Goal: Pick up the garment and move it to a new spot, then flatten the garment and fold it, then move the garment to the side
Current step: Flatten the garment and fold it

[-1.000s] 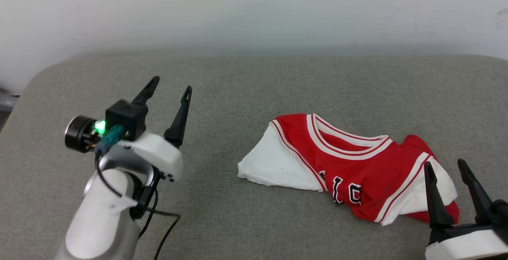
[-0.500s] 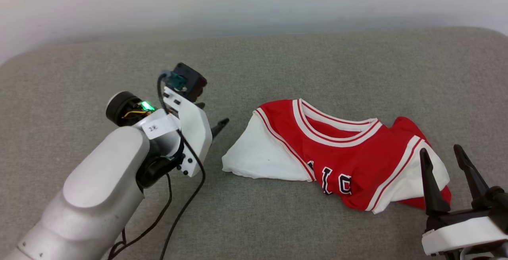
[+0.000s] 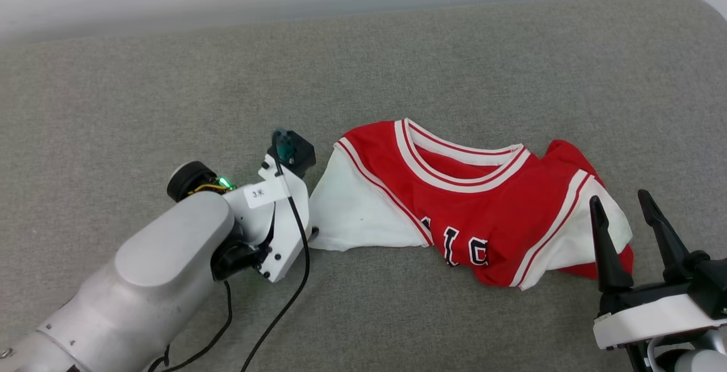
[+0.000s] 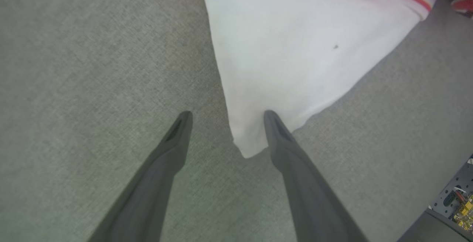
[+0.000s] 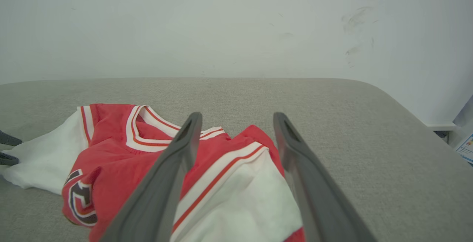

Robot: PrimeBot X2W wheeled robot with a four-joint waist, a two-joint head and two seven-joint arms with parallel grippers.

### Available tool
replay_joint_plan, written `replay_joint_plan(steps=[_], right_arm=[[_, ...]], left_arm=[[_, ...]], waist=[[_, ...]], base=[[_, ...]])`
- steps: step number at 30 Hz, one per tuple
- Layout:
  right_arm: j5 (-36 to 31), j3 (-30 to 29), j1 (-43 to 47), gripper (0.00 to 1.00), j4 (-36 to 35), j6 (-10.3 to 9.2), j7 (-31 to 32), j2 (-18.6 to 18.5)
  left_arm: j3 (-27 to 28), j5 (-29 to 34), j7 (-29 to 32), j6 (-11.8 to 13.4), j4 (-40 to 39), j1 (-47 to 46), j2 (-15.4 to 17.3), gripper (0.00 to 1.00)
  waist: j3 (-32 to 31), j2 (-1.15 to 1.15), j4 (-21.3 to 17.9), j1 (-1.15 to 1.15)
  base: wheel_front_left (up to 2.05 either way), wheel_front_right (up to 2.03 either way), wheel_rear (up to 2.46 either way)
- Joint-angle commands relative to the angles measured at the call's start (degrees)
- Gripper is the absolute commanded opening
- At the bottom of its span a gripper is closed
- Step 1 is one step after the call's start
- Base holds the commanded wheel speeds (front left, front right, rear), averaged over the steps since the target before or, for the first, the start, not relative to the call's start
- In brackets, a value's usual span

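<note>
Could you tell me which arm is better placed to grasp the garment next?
Left, probably: the left gripper is open astride a white sleeve corner of the garment. The right gripper, also open, brackets no edge clearly.

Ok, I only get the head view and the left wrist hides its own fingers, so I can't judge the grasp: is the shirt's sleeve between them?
Observer: Yes. The left gripper is open, and the white sleeve corner of the shirt lies between its fingers.
Operator: Both fingers on cloth?
Observer: No. One fingertip overlaps the sleeve's edge; the other is over bare cushion.
Operator: And the right side?
Observer: The right gripper is open, pointing toward the wall across the other sleeve, not down at it.
</note>
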Motion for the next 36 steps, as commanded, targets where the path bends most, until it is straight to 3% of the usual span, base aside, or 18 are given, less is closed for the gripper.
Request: replay_joint_plan(steps=[1,6,7,8,14,18,29,36], right_arm=[[0.0,0.1,-0.8,1.0,0.3,-0.05,-0.3,0.0],[-0.1,0.2,-1.5,1.0,1.2,-0.05,-0.8,0.2],[-0.1,0.2,-1.5,1.0,1.5,-0.05,-0.9,0.2],[-0.3,-0.1,-1.5,1.0,1.9,-0.05,-1.1,0.2],[-0.7,-0.3,-0.4,1.0,3.0,-0.05,-1.0,0.4],[-0.8,-1.0,0.6,1.0,3.1,-0.05,-0.8,0.4],[-1.0,-1.4,1.7,1.0,3.0,-0.05,-0.3,0.5],[-1.1,-1.5,1.4,1.0,3.8,-0.05,0.1,0.2]], left_arm=[[-1.2,-0.4,0.0,0.0,0.5,-0.8,-0.1,1.0],[-7.2,-2.1,-0.1,0.0,2.8,-0.9,-0.1,1.0],[-8.3,-2.4,-0.4,0.0,3.0,-0.8,-0.1,0.36],[-10.9,-4.2,-1.3,-0.1,3.0,-0.9,-0.3,0.0],[-10.5,-6.3,-10.3,0.0,1.7,-3.1,1.5,0.0],[-8.5,-8.3,-13.5,0.0,1.1,-2.0,4.9,0.0],[-3.5,-14.2,-15.2,3.7,2.9,3.0,14.8,0.0],[-3.4,-16.3,-15.2,4.8,8.4,6.7,16.0,0.0]], waist=[[0.6,0.0,-0.4,-0.01],[1.4,0.0,-0.7,-0.01],[1.4,0.0,-0.7,-0.01],[1.2,0.0,-0.4,-0.01],[-1.7,0.0,0.8,-0.01],[-3.3,0.0,1.8,-0.01],[-4.1,0.0,3.9,-0.01],[-3.6,0.0,3.7,-0.01]], base=[[0.0,0.0,0.0],[0.0,0.0,0.0],[0.0,0.0,0.0],[0.0,0.0,0.0],[0.0,0.0,0.0],[0.0,0.0,0.0],[0.0,0.0,0.0],[0.0,0.0,0.0]])
